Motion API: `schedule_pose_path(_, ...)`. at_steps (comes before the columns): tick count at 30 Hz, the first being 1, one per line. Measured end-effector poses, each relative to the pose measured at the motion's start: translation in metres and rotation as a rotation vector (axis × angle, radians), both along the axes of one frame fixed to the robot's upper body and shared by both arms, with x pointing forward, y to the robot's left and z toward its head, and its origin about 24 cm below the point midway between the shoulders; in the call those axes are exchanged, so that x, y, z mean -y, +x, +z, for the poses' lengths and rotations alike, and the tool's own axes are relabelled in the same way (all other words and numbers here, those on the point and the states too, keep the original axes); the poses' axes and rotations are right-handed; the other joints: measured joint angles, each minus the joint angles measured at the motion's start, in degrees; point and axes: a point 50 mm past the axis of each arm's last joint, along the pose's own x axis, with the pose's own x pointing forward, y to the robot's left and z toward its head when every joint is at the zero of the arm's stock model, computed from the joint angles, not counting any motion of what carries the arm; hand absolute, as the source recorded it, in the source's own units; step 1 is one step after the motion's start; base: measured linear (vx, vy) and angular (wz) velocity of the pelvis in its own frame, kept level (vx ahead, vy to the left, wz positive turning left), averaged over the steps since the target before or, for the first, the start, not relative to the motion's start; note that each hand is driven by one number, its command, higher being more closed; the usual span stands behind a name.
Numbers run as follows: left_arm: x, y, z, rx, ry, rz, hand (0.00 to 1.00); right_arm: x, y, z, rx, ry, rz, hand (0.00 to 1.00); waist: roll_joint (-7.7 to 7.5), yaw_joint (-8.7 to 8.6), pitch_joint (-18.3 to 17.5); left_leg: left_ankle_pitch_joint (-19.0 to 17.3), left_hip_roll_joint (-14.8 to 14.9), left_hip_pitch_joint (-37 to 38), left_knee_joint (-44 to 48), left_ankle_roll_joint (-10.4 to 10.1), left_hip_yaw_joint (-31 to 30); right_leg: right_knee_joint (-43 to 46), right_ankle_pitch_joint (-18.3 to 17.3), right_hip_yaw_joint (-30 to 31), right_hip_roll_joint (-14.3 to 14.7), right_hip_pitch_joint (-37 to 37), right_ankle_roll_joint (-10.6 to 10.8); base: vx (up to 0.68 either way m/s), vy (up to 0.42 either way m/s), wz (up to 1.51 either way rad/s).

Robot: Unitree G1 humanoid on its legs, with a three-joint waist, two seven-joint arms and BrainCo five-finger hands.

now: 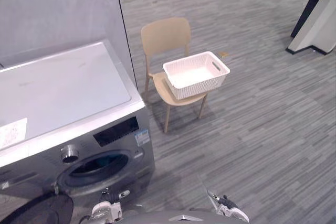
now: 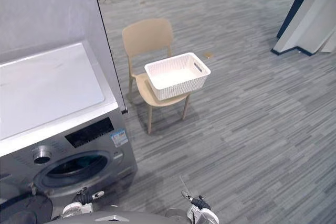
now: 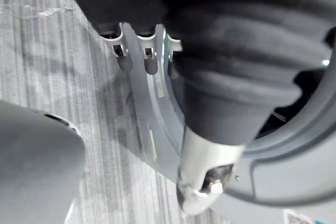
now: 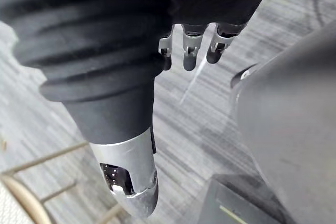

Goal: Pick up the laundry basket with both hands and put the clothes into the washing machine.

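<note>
A white woven laundry basket [image 1: 195, 74] sits on the seat of a beige chair [image 1: 163, 35], right of the washing machine [image 1: 63, 93]. Its inside looks pale, and I cannot tell what lies in it. The grey front-loading machine stands at the left with its round drum opening [image 1: 97, 166] showing and its dark door [image 1: 37, 211] swung open at the lower left. My left hand [image 3: 207, 156] hangs low beside the machine's door ring [image 3: 152, 129], open and holding nothing. My right hand [image 4: 128, 166] hangs over the floor near the chair legs [image 4: 42, 161], also open and holding nothing. Both hands are far from the basket.
A grey wall panel [image 1: 58, 9] rises behind the machine. White partitions [image 1: 315, 30] and a dark bin [image 1: 310, 9] stand at the far right. A small tan object [image 1: 223, 54] lies on the floor behind the chair. Grey plank floor [image 1: 262, 140] spreads in front of the chair.
</note>
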Motion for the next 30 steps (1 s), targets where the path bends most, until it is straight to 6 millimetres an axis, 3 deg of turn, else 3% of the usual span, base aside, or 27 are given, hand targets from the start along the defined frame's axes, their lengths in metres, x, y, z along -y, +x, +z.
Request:
schedule_pose_path(1,-0.005,0.000,0.001,-0.001,0.013,-0.001,0.00,-0.004,0.004,0.002,0.027,0.012,0.027,0.00,-1.43,-0.49,-0.3,-0.5,-0.7,1.2,0.6,0.3,0.8,15.6,1.0,1.9,-0.9,-6.6,0.5,0.15,-0.016,-0.28)
schedule_pose_path(2,-0.007,0.001,0.001,0.001,0.019,-0.004,0.00,-0.006,0.003,0.001,0.032,0.019,0.034,0.00,-2.52,-0.73,0.0,-0.8,-1.0,2.0,0.8,0.4,0.6,21.7,2.8,2.3,-1.0,-8.9,0.3,0.22,-0.090,0.02)
schedule_pose_path(4,-0.012,0.007,0.004,0.017,0.037,-0.016,0.00,-0.010,0.000,0.000,0.035,0.028,0.030,0.00,-3.97,-1.67,0.0,-2.3,-0.2,4.2,2.3,-0.3,-1.5,29.4,7.1,1.2,-1.4,-12.0,-1.0,0.29,-0.198,0.37)
schedule_pose_path(5,-0.011,0.007,0.004,0.017,0.034,-0.018,0.00,-0.008,0.000,0.000,0.035,0.027,0.019,0.00,-3.80,-1.99,-0.1,-2.6,0.4,4.1,2.8,-0.6,-2.3,29.5,5.9,0.3,-1.9,-12.4,-1.4,0.27,-0.286,0.73)
schedule_pose_path(7,-0.005,0.011,0.004,0.022,0.024,-0.038,0.00,0.000,-0.005,0.001,0.036,0.028,-0.056,0.00,-2.72,-2.19,0.1,-2.9,3.1,3.9,3.0,-1.8,-5.9,27.1,2.6,-2.2,-6.1,-13.7,-2.6,0.19,-0.273,0.85)
schedule_pose_path(9,0.000,0.014,0.004,0.030,0.015,-0.055,0.00,0.002,-0.007,0.000,0.035,0.026,-0.075,0.00,-2.06,-1.96,0.2,-2.6,5.3,4.2,2.3,-3.0,-9.1,18.5,2.3,-1.3,-10.3,-12.9,-2.1,0.21,-0.328,0.71)
schedule_pose_path(10,0.000,0.015,0.004,0.033,0.016,-0.064,0.00,0.002,-0.008,0.000,0.032,0.027,-0.074,0.00,-2.10,-1.96,0.3,-2.1,6.2,4.8,1.3,-3.8,-10.2,11.3,2.9,0.6,-11.6,-11.4,-1.5,0.21,-0.490,0.65)
schedule_pose_path(12,-0.001,0.017,0.005,0.043,0.023,-0.075,0.00,0.001,-0.013,-0.002,0.016,0.029,-0.082,0.00,-2.76,-2.16,0.0,-2.0,8.0,5.4,-0.2,-6.0,-13.4,-5.5,9.8,6.5,-13.2,-6.8,-1.6,0.22,-0.658,0.62)
schedule_pose_path(13,0.001,0.018,0.005,0.049,0.020,-0.078,0.00,0.001,-0.015,-0.002,0.007,0.027,-0.074,0.00,-2.85,-2.80,-0.5,-3.4,10.0,5.7,-1.1,-8.7,-16.3,-7.3,6.2,8.2,-11.6,-4.4,7.0,0.17,-0.766,0.49)
schedule_pose_path(14,0.012,0.016,0.004,0.045,-0.008,-0.078,0.00,0.011,-0.011,0.001,0.013,-0.001,-0.071,0.00,-0.44,-2.60,-0.5,-3.7,12.5,5.5,-0.9,-8.5,-18.9,-5.0,1.5,6.4,-9.3,-5.2,10.0,0.12,-0.636,0.37)
schedule_pose_path(15,0.015,0.016,0.004,0.047,-0.017,-0.079,0.00,0.015,-0.009,0.002,0.016,-0.012,-0.068,0.00,0.21,-2.76,-0.6,-3.0,12.9,5.4,-0.5,-7.8,-20.0,-3.1,-0.1,6.0,-8.7,-6.0,9.8,0.06,-0.518,0.12)
schedule_pose_path(16,0.016,0.011,0.002,0.033,-0.023,-0.052,0.00,0.016,-0.007,0.002,0.018,-0.014,-0.064,0.00,0.25,-2.72,-0.6,1.8,13.4,6.0,-0.7,-8.1,-20.6,2.4,-3.7,5.9,-8.4,-7.7,9.5,0.04,-0.406,0.10)
schedule_pose_path(18,0.017,0.000,-0.001,0.003,-0.036,-0.021,0.00,0.016,-0.007,0.001,0.008,-0.007,-0.061,0.00,1.17,-3.04,-1.3,4.9,15.5,5.7,-0.6,-8.5,-20.7,4.5,-5.7,4.7,-6.4,-7.5,7.6,0.08,-0.463,0.13)
schedule_pose_path(19,0.017,-0.006,-0.003,-0.012,-0.042,-0.002,0.00,0.016,-0.004,0.001,0.007,-0.005,-0.057,0.00,1.69,-3.33,-1.6,6.8,17.2,4.6,0.4,-7.8,-21.6,4.1,-6.4,3.1,-4.8,-6.8,6.5,0.11,-0.394,0.41)
schedule_pose_path(21,0.006,-0.010,-0.003,-0.020,-0.031,0.054,0.00,0.013,-0.010,-0.003,-0.035,0.013,-0.062,0.00,1.06,-3.38,-1.9,13.9,20.0,-1.1,6.8,-3.9,-23.7,0.0,-5.5,-1.3,-1.9,-3.0,3.9,0.13,-0.410,0.61)
schedule_pose_path(22,-0.002,-0.010,-0.002,-0.018,-0.013,0.065,0.00,0.011,-0.016,-0.005,-0.063,0.020,-0.068,0.00,0.76,-3.34,-1.9,20.4,21.6,-4.0,9.6,-0.6,-21.9,-3.7,-3.4,-3.6,-0.5,0.2,2.4,0.13,-0.366,0.51)
schedule_pose_path(24,-0.012,-0.010,-0.001,-0.021,0.010,0.064,0.00,0.006,-0.017,-0.007,-0.069,0.034,-0.065,0.00,-0.71,-3.11,-1.3,25.2,24.9,-6.5,13.6,1.6,-15.3,-8.9,-1.1,-6.8,0.5,4.4,0.1,0.13,-0.258,0.44)
schedule_pose_path(25,-0.012,-0.006,-0.001,-0.013,0.013,0.055,0.00,0.008,-0.020,-0.007,-0.079,0.028,-0.068,0.00,-0.74,-2.74,-1.0,19.7,25.0,-8.7,20.5,-0.4,-9.8,-12.0,0.3,-8.0,1.1,7.2,-1.0,0.11,-0.177,0.43)
schedule_pose_path(26,-0.011,-0.007,-0.001,-0.014,0.011,0.052,0.00,0.010,-0.024,-0.008,-0.093,0.025,-0.072,0.00,-0.51,-2.87,-0.9,13.8,23.3,-9.6,24.0,-1.8,-6.4,-14.3,0.9,-8.8,1.4,9.1,-1.3,0.10,-0.129,0.46)
schedule_pose_path(27,-0.008,-0.006,-0.001,-0.014,0.007,0.033,0.00,0.012,-0.024,-0.008,-0.097,0.020,-0.072,0.00,-0.26,-3.17,-0.8,8.0,18.2,-10.1,25.1,-3.3,-4.4,-16.6,1.7,-9.9,1.4,10.7,-1.4,0.06,-0.071,0.42)
schedule_pose_path(28,-0.005,-0.005,-0.001,-0.011,0.003,0.011,0.00,0.012,-0.024,-0.008,-0.095,0.020,-0.073,0.00,0.00,-3.08,-0.8,4.4,13.3,-10.0,22.7,-5.0,-4.8,-17.7,2.1,-10.6,1.3,11.3,-1.3,0.04,-0.033,0.42)
schedule_pose_path(30,-0.003,-0.005,-0.002,-0.020,-0.007,-0.047,0.00,0.010,-0.023,-0.008,-0.090,0.025,-0.073,0.00,0.33,-3.00,-1.3,0.8,8.4,-6.9,9.7,-5.3,-4.0,-19.6,3.0,-11.8,1.6,11.3,-0.5,0.03,0.006,0.43)
